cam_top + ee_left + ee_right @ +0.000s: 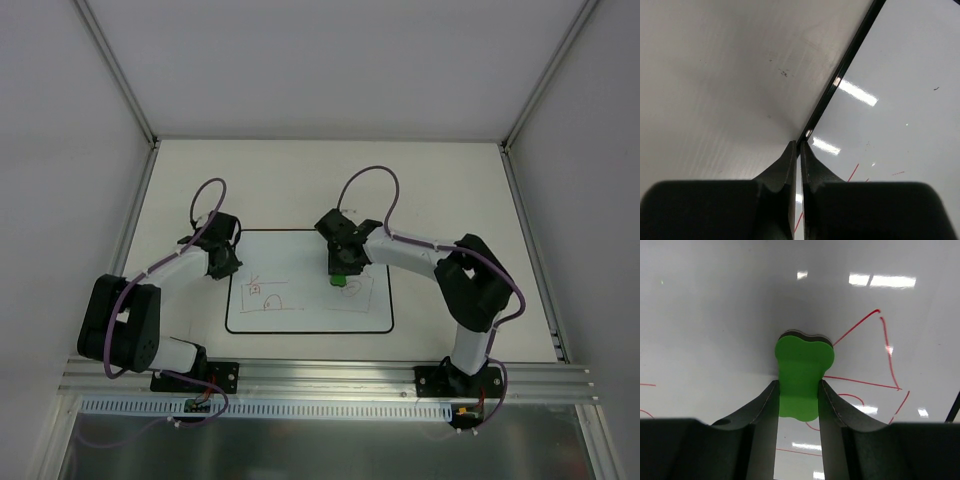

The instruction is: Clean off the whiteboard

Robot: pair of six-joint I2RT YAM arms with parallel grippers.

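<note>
The whiteboard lies flat on the table, white with a thin black border. It bears red line drawings of houses at its left and right of middle. My right gripper is shut on a green eraser and holds it down on the board beside red lines. My left gripper is shut on the board's edge. Its tips rest at the board's black left edge, near its middle.
The board sits on a white table inside a walled enclosure. An aluminium rail runs along the near edge by the arm bases. Metal frame posts stand at the back corners.
</note>
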